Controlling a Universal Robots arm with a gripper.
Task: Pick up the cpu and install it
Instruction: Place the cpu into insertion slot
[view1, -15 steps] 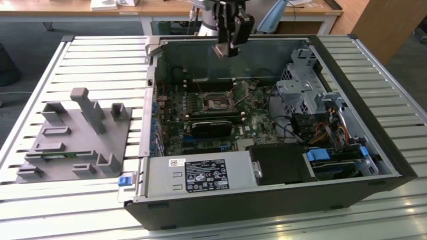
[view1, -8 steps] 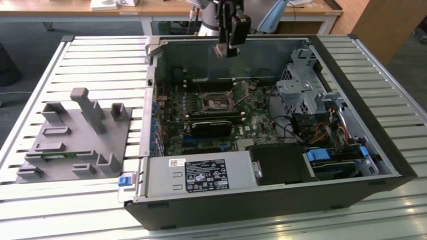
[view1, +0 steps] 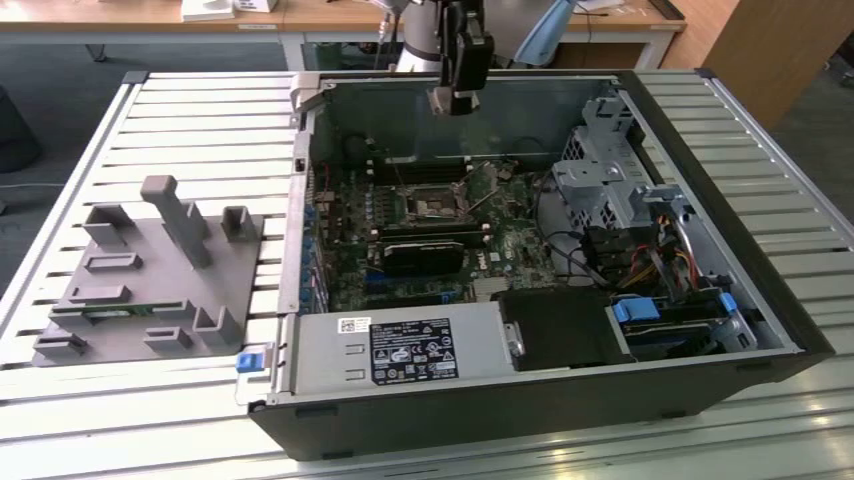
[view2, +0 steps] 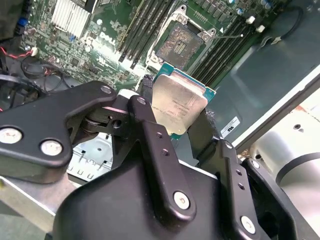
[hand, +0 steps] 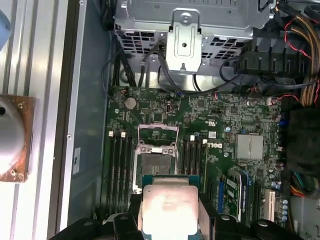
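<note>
cpu: one, a flat square chip with a silvery top (view2: 177, 102), held off the board in the air above the open case. It is also seen in the first wrist view (hand: 170, 205).
Grip: two black fingers (view2: 150, 130) pinch the cpu by opposite edges. This probably leaves its underside free to meet the contacts.
gripper: one (view1: 451, 103), hanging over the far part of the case in the exterior view.
socket: one (hand: 156, 162), bare and open, its retaining frame apparently swung up to receive the chip. In the exterior view it (view1: 434, 207) lies at about 6 o'clock from the gripper. The chip is above it, not yet seated.
memory slots: two banks (hand: 120, 165), one on either side of the socket.
motherboard: one green board (view1: 350, 230), lying flat on the floor of the case so parts go in from above.
black block: one (view1: 427, 252), at 6 o'clock from the socket.
power supply: one grey box (view1: 400, 350), further out at 6 o'clock.
drive cage: one (view1: 601, 180), at 3 o'clock from the socket.
case: one (view1: 774, 290), on its side with the panel off.
grey fixture: one (view1: 147, 280), at 9 o'clock from the case, with several upright posts.
bench: slatted metal (view1: 200, 110), carrying the case and fixture.
</note>
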